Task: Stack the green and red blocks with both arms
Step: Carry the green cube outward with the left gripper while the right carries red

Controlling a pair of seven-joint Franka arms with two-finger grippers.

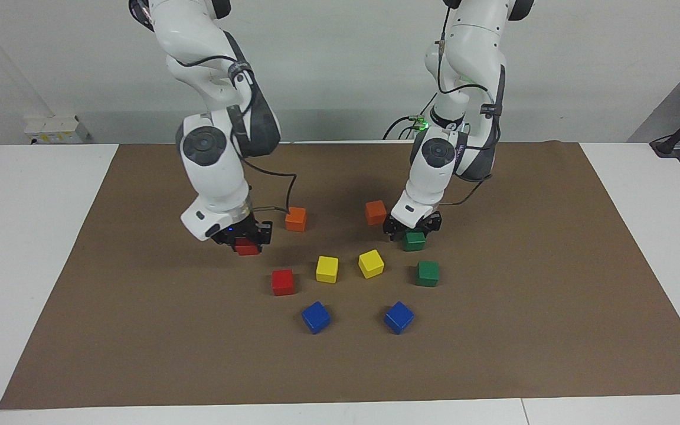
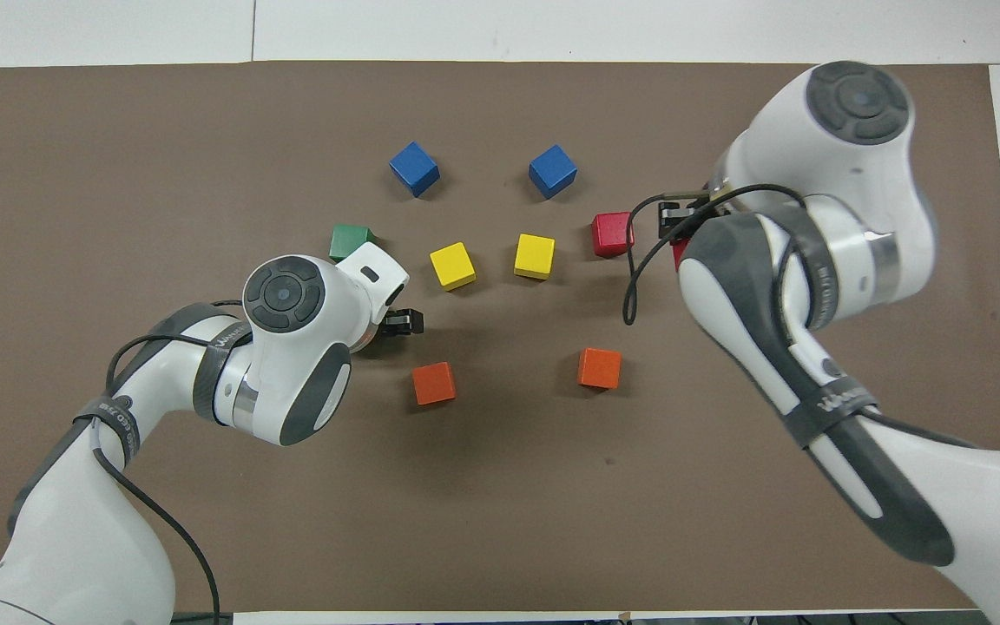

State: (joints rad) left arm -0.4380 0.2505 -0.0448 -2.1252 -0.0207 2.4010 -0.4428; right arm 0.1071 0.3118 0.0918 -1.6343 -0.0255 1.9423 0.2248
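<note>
The right gripper (image 1: 244, 239) is hanging above the brown mat (image 1: 139, 330) toward the right arm's end of the table, clenched on a red cube (image 1: 248, 248) that is showing just under its fingertips, clear of the mat; in the overhead view only a sliver of that held cube (image 2: 680, 253) is peeking out beside the arm's wrist. The other red cube (image 1: 283, 282) is sitting on the mat beside a yellow cube (image 1: 327, 269), its faces nearly square to the mat's edges.

The left gripper (image 1: 412, 227) is sitting low at a green cube (image 1: 414, 241), its fingers standing on either side of the cube's upper part; whether they are pressing on it I cannot tell. That cube is resting flat on the mat, turned slightly askew. The second green cube (image 1: 427, 273) is lying a little farther from the robots, apart from the first, squarely set.

Being cubes, none is showing a long axis.

Two orange cubes (image 1: 296, 219) are lying nearer to the robots; two blue cubes (image 1: 316, 317) are lying farthest from them.
</note>
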